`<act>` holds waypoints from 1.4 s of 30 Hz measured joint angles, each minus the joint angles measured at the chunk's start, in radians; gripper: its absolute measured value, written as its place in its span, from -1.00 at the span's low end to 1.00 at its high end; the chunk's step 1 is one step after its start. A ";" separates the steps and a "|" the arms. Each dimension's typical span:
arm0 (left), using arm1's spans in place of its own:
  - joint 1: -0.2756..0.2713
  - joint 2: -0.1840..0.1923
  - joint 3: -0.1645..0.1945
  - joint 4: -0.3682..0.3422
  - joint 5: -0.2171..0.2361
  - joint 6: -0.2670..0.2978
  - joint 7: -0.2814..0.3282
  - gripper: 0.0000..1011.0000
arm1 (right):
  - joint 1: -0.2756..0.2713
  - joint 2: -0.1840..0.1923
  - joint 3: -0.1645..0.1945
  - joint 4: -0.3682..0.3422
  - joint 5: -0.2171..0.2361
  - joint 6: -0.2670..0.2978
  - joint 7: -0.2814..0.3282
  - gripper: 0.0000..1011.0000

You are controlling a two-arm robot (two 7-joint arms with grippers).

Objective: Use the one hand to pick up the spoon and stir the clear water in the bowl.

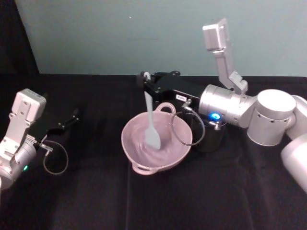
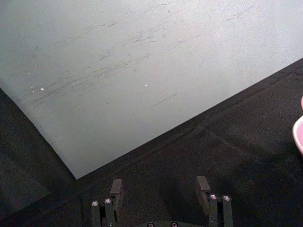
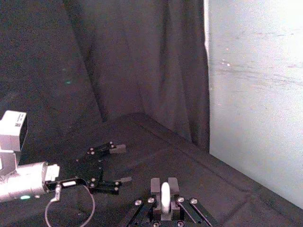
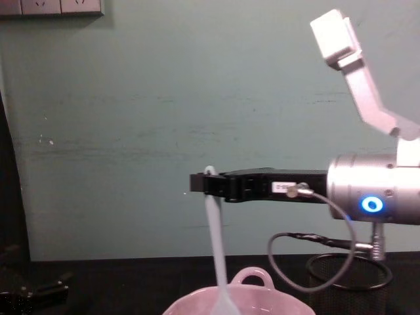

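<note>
My right gripper (image 1: 147, 79) reaches in from the right and is shut on the handle end of the white spoon (image 1: 149, 117). The spoon hangs almost straight down, its flat head dipped into the pink bowl (image 1: 132, 136). The clear water (image 1: 165, 141) inside shows faint ripples. In the chest view the same gripper (image 4: 205, 182) holds the spoon (image 4: 215, 243) above the bowl (image 4: 262, 298). The right wrist view shows the spoon's handle end (image 3: 164, 196) pinched between the jaws. My left gripper (image 1: 72, 117) rests open at the far left, its fingers (image 2: 116, 189) apart over bare cloth.
A black wire-mesh cup (image 1: 211, 136) stands just right of the bowl, under my right wrist. A grey cable loop (image 1: 182, 127) hangs over the bowl's right rim. Black cloth covers the table, with a pale green wall behind. The bowl's edge (image 2: 299, 130) shows in the left wrist view.
</note>
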 joint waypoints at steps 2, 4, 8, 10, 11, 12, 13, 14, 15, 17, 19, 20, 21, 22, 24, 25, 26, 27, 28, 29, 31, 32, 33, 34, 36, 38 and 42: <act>0.000 0.000 0.000 0.000 0.000 0.000 0.000 1.00 | 0.007 -0.010 -0.006 0.012 0.000 -0.003 0.003 -0.79; 0.000 0.000 0.000 0.000 0.000 0.000 0.000 1.00 | 0.020 -0.026 -0.015 0.034 -0.001 -0.010 0.010 -0.78; 0.000 0.000 0.000 0.000 0.000 0.000 0.000 1.00 | 0.045 -0.054 -0.024 0.080 -0.003 -0.024 0.018 -0.78; 0.000 0.000 0.000 0.000 0.000 0.000 0.000 1.00 | 0.066 -0.073 -0.027 0.124 -0.007 -0.038 0.023 -0.78; 0.000 0.000 0.000 0.000 0.000 0.000 0.000 1.00 | 0.066 -0.073 -0.027 0.124 -0.007 -0.038 0.023 -0.78; 0.000 0.000 0.000 0.000 0.000 0.000 0.000 1.00 | 0.077 -0.082 -0.027 0.147 -0.009 -0.045 0.025 -0.79; 0.000 0.000 0.000 0.000 0.000 0.000 0.000 1.00 | 0.082 -0.086 -0.026 0.159 -0.010 -0.049 0.025 -0.78; 0.000 0.000 0.000 0.000 0.000 0.000 0.000 1.00 | 0.092 -0.093 -0.023 0.183 -0.012 -0.055 0.025 -0.78; 0.000 0.000 0.000 0.000 0.000 0.000 0.000 1.00 | 0.092 -0.093 -0.023 0.183 -0.012 -0.055 0.025 -0.79; 0.000 0.000 0.000 0.000 0.000 0.000 0.000 1.00 | 0.107 -0.101 -0.013 0.219 -0.016 -0.066 0.025 -0.78; 0.000 0.000 0.000 0.000 0.000 0.000 0.000 1.00 | 0.113 -0.103 -0.007 0.231 -0.017 -0.069 0.024 -0.79; 0.000 0.000 0.000 0.000 0.000 0.000 0.000 1.00 | 0.115 -0.102 -0.004 0.236 -0.018 -0.070 0.024 -0.78; 0.000 0.000 0.000 0.000 0.000 0.000 0.000 1.00 | 0.119 -0.101 0.002 0.243 -0.022 -0.072 0.023 -0.78; 0.000 0.000 0.000 0.000 0.000 0.000 0.000 1.00 | 0.120 -0.099 0.005 0.244 -0.023 -0.072 0.020 -0.78; 0.000 0.000 0.000 0.000 0.000 0.000 0.000 1.00 | 0.120 -0.089 0.016 0.243 -0.026 -0.072 0.014 -0.78; 0.000 0.000 0.000 0.000 0.000 0.000 0.000 1.00 | 0.118 -0.085 0.020 0.240 -0.027 -0.072 0.010 -0.79; 0.000 0.000 0.000 0.000 0.000 0.000 0.000 1.00 | 0.115 -0.080 0.024 0.234 -0.027 -0.070 0.008 -0.78; 0.000 0.000 0.000 0.000 0.000 0.000 0.000 1.00 | 0.111 -0.076 0.028 0.228 -0.027 -0.068 0.006 -0.79; 0.000 0.000 0.000 0.000 0.000 0.000 0.000 1.00 | 0.104 -0.066 0.036 0.216 -0.027 -0.064 0.001 -0.78; 0.000 0.000 0.000 0.000 0.000 0.000 0.000 1.00 | 0.099 -0.060 0.039 0.209 -0.027 -0.062 -0.001 -0.78; 0.000 0.000 0.000 0.000 0.000 0.000 0.000 1.00 | 0.081 -0.043 0.051 0.180 -0.026 -0.055 -0.009 -0.78; 0.000 0.000 0.000 0.000 0.000 0.000 0.000 1.00 | 0.076 -0.038 0.055 0.170 -0.026 -0.052 -0.013 -0.78; 0.000 0.000 0.000 0.000 0.000 0.000 0.000 1.00 | 0.063 -0.027 0.061 0.149 -0.025 -0.047 -0.016 -0.78; 0.000 0.000 0.000 0.000 0.000 0.000 0.000 1.00 | 0.057 -0.022 0.065 0.139 -0.023 -0.045 -0.020 -0.78; 0.000 0.000 0.000 0.000 0.000 0.000 0.000 1.00 | 0.044 -0.013 0.071 0.117 -0.021 -0.041 -0.024 -0.79; 0.000 0.000 0.000 0.000 0.000 0.000 0.000 1.00 | 0.027 -0.002 0.075 0.088 -0.016 -0.034 -0.028 -0.79; 0.000 0.000 0.000 0.000 0.000 0.000 0.000 1.00 | 0.003 0.013 0.075 0.047 -0.009 -0.020 -0.029 -0.78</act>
